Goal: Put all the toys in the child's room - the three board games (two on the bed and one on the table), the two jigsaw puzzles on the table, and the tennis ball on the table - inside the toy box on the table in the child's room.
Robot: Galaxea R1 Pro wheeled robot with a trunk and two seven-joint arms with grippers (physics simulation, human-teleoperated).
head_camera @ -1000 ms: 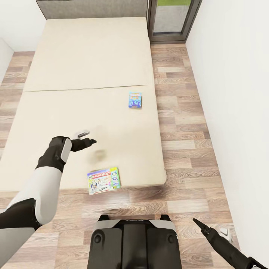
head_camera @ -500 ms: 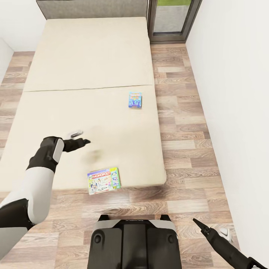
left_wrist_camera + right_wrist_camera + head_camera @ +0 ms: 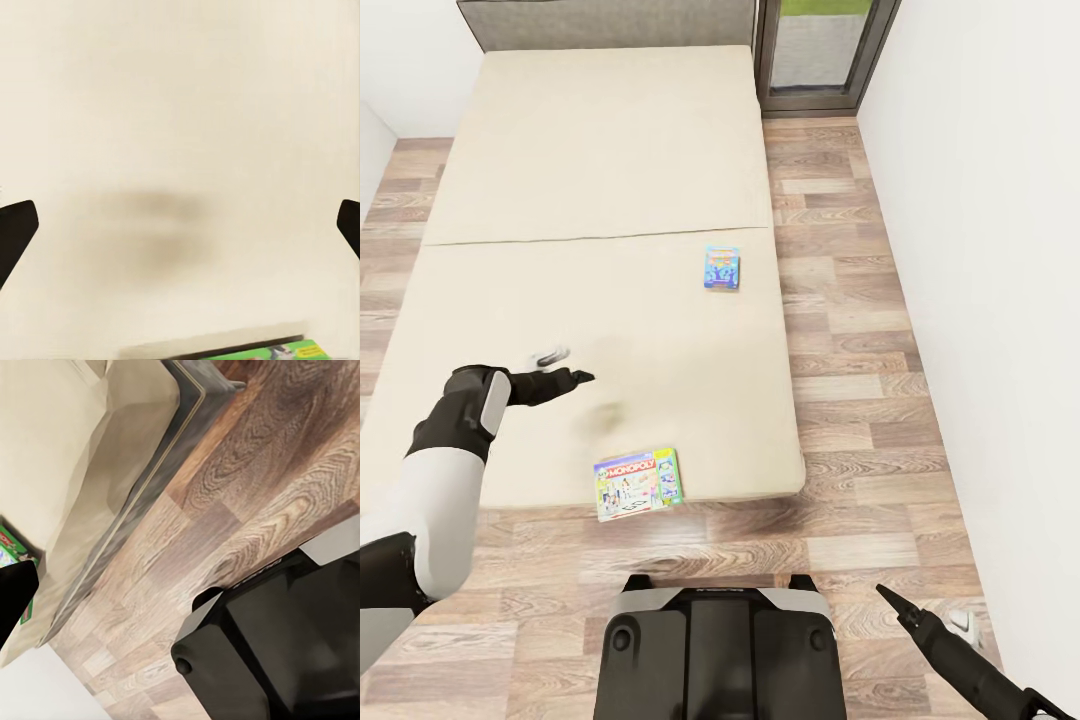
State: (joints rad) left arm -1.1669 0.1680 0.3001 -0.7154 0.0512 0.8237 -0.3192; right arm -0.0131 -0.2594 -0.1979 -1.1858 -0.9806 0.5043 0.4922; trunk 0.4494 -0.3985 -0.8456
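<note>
Head view puts me at the foot of the bed (image 3: 600, 180), with two board games lying flat on the mattress: the Monopoly box (image 3: 638, 483) at the near edge and a small blue box (image 3: 722, 268) farther up toward the right side. My left gripper (image 3: 582, 377) hovers over bare mattress beyond the Monopoly box and to its left, released with the jaws wide apart (the left wrist view shows both dark fingertips at the frame's sides and a green corner of that box at the edge). My right gripper (image 3: 884, 594) hangs low over the floor (image 3: 840, 400); I cannot tell whether it is open. To do this pick well, I judge I should bring the left gripper toward the bed's near edge until the box sits centred between the fingers, then take it by its thin edge, since a flat box gives little to pinch from above.
</note>
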